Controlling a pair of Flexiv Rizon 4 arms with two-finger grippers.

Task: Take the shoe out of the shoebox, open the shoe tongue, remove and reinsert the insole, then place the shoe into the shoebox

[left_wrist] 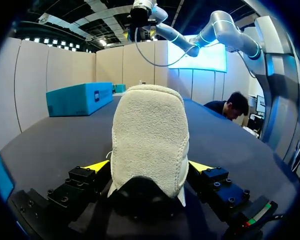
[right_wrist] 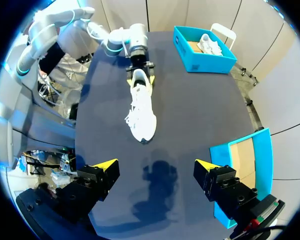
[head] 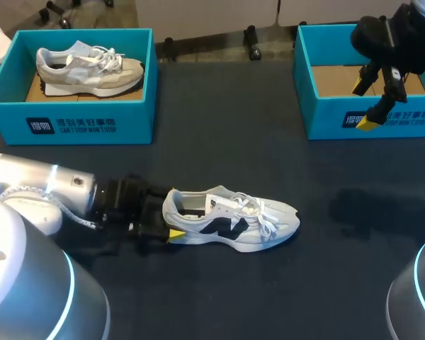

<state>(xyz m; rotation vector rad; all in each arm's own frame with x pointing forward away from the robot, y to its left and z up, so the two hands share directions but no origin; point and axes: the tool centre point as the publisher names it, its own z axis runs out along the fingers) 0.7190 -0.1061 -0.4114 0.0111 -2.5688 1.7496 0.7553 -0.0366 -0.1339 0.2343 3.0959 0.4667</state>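
Left pincer point(head: 168, 221) point(left_wrist: 149, 167): closed on the shoe's heel, with a yellow tip pressed to each side. Its arm comes in low from 9 o'clock.
Shoe point(head: 234, 221) point(left_wrist: 150, 125) point(right_wrist: 141, 107): rests on its sole on the table point(head: 219, 142), heel toward 9 o'clock and toe toward 3 o'clock. The laces point(head: 265, 221) are loose. It is well apart from both boxes.
Right pincer point(head: 365, 105) point(right_wrist: 155, 165): spread wide and holding nothing, high over the front wall of the empty shoebox point(head: 322, 117) point(right_wrist: 264, 145), at 1 o'clock from the shoe.
Second shoebox point(head: 78, 124): at 11 o'clock from the shoe, holding another shoe point(head: 85, 67).
Done, as judged: the shoe is out of its box.
Unclear: the tongue point(head: 232, 203) does not look pulled open, and the insole's state cannot be told.
Left, as judged: open the tongue, take the insole out and put it back, then return the shoe to the empty shoebox.
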